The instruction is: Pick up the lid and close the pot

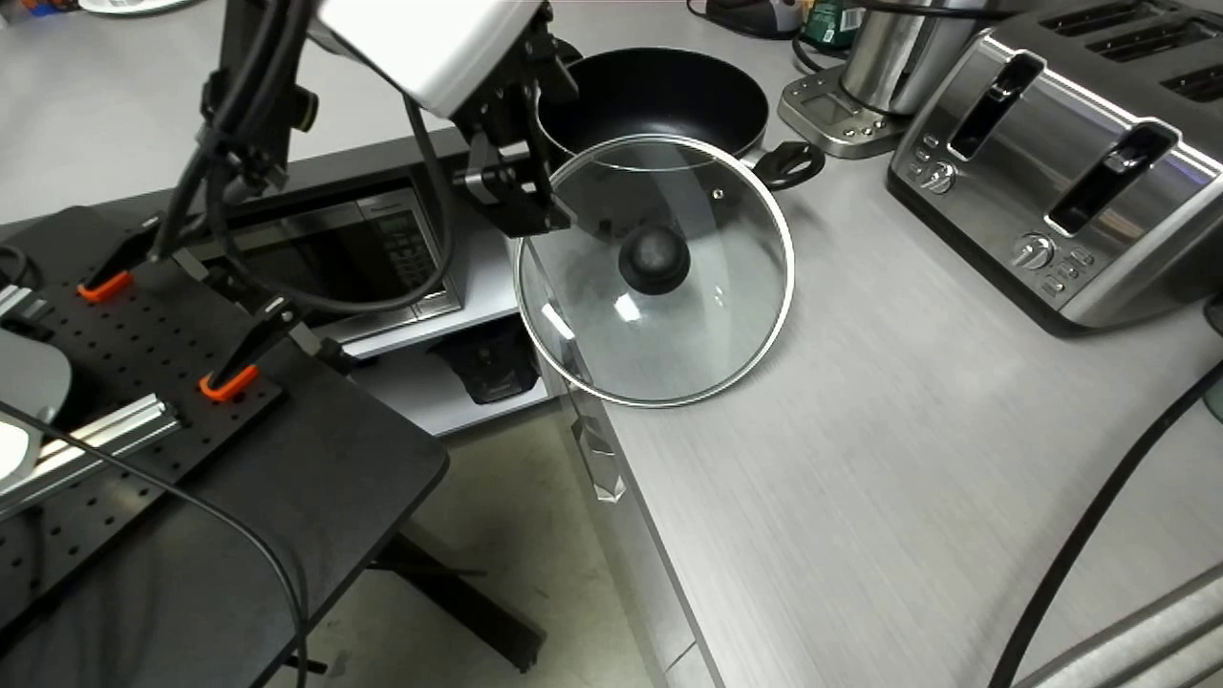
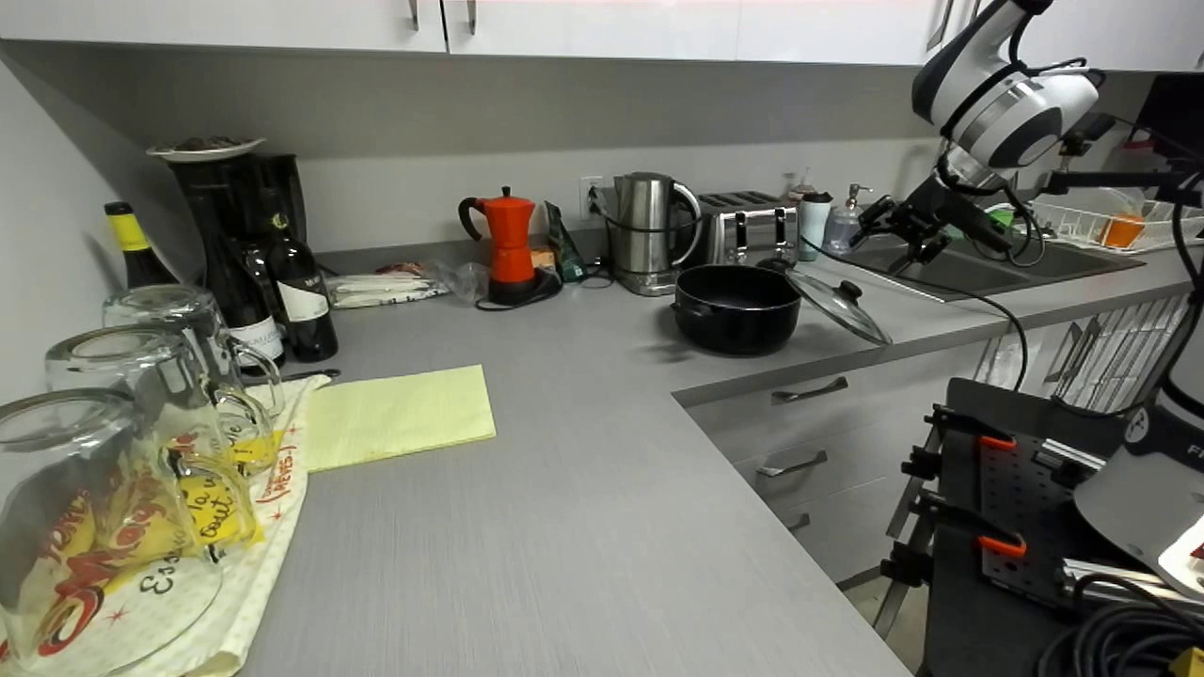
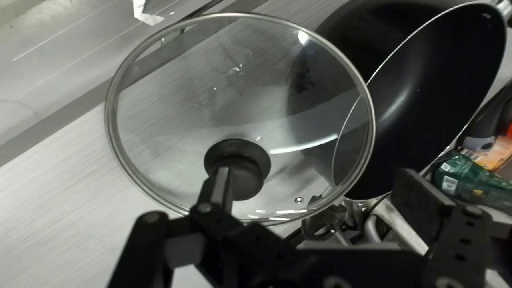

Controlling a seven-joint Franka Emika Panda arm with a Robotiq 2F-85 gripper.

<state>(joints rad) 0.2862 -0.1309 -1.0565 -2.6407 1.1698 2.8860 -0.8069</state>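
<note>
Found gripper (image 3: 315,176) spread wide, with fingers (image 3: 424,196) far apart and nothing held. Saw one finger cross the knob (image 3: 247,180) in the wrist view, but took that for overlap, not contact: made out a clear gap to the lid (image 2: 832,306) in an exterior view.

Located lid propped aslant against the pot (image 2: 736,320), knob facing up and outward, lower rim down near the front edge of the counter (image 1: 860,459). Judged step in hand as reaching for the knob. Reckoned best to shift sideways first, so as to bring knob midway between fingers rather than in line with one; then to tilt to match the lid's slant, come down squarely, and close low on the knob without pushing. Feared sliding the lid toward that edge by a shove, or letting the glass swing through a grip on the knob's top alone. Advised lifting gently, freeing the upper rim from the pot before levelling.

Noted pot upright and uncovered, with handle (image 1: 790,164) just beside the lid's rim. Farther out, logged kettle (image 2: 644,221) and toaster (image 2: 760,230) beyond the pot in an exterior view; thought both worth keeping clear of.
</note>
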